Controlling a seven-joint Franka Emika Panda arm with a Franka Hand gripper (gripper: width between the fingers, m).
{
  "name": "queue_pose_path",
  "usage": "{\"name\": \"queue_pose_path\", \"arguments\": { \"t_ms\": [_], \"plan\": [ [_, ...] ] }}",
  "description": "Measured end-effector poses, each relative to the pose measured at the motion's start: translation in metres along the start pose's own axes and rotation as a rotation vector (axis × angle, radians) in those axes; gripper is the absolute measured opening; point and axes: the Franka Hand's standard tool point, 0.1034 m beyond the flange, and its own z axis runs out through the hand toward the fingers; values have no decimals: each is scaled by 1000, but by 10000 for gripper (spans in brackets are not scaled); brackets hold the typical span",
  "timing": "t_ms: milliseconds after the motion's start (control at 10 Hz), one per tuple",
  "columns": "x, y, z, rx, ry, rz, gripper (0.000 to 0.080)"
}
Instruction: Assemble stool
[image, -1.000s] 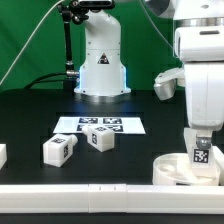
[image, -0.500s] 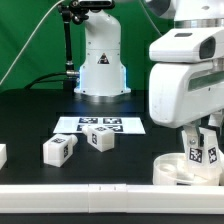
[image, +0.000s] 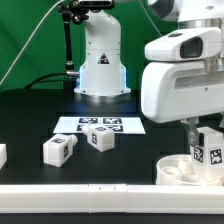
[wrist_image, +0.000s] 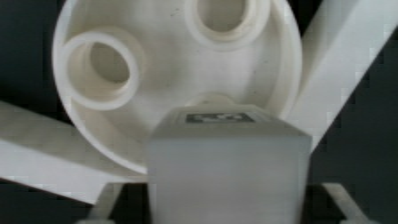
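Exterior view is showing you the gripper (image: 205, 134) clamping a leg (image: 209, 152) over the seat (image: 172, 172), four o'clock from the marker board (image: 134, 127).

Over the last second my wrist housing (image: 180, 85) has swung round. Where a tall, narrow white section stood at the exterior view's right, a broad white block now fills that side and reaches further toward the exterior view's left. My gripper (image: 205, 140), clamped on a stool leg (image: 210, 150), has carried the leg a little toward the exterior view's right, above the round seat (image: 175, 170). The leg has also turned in my grasp. It first showed one tagged face straight on, and now shows two tagged faces at a tilt.
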Motion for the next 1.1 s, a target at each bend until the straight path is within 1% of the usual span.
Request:
{"name": "queue_pose_path", "arguments": {
  "t_ms": [100, 200, 400, 500, 600, 700, 800, 900, 1100],
  "plan": [
    [0, 0, 0, 0, 0, 31, 338],
    [0, -1, 0, 3, 0, 124, 338],
    [-1, -1, 0, 28, 0, 388, 338],
    [-1, -2, 0, 33, -2, 529, 338],
    [-2, -2, 0, 38, -3, 606, 338],
    [-3, -3, 0, 48, -8, 758, 338],
    [-3, -4, 0, 66, -10, 849, 338],
    [-2, -5, 0, 72, -9, 983, 340],
    [-1, -5, 0, 78, -14, 1108, 340]
  ]
}}
